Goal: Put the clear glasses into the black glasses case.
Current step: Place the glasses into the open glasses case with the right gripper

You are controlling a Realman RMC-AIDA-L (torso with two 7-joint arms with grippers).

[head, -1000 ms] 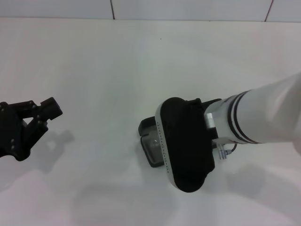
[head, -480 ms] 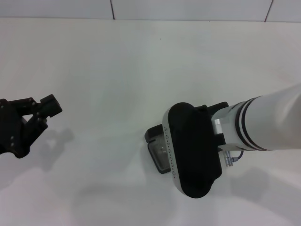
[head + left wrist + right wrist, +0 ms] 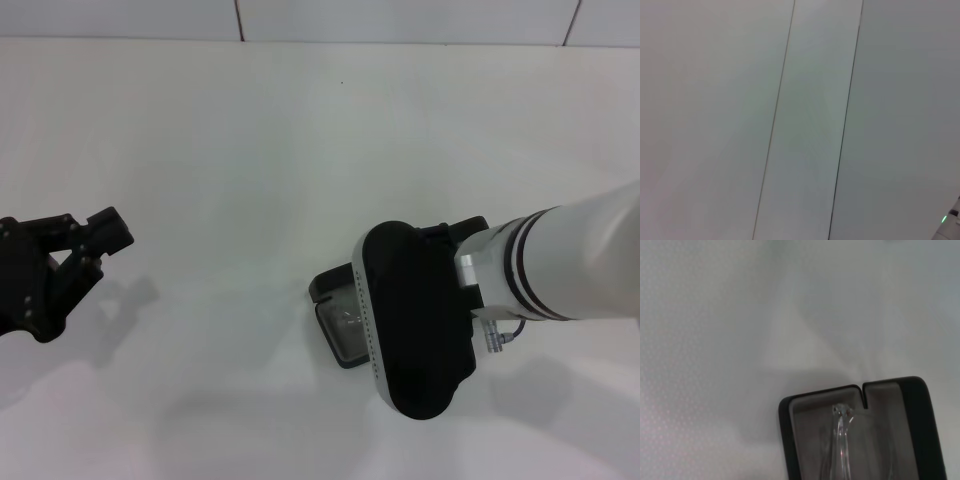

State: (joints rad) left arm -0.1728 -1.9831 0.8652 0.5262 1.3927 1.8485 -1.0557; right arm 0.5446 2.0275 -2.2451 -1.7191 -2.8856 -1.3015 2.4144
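Note:
The black glasses case [image 3: 328,298] lies open on the white table, mostly covered by my right arm in the head view. In the right wrist view its black rim [image 3: 922,430] frames a grey lining, and the clear glasses [image 3: 842,437] lie inside it. A glint of the clear glasses [image 3: 350,322] also shows in the head view. My right gripper [image 3: 415,320] hangs directly over the case, its black housing hiding what is below. My left gripper [image 3: 98,246] is far to the left, nearly closed and empty.
The white table [image 3: 250,150] runs back to a tiled wall [image 3: 400,18]. The left wrist view shows only pale wall panels [image 3: 810,125] with dark seams.
My right arm has moved slightly right and nearer, and the case under it has shifted the same way. The left arm has hardly moved.

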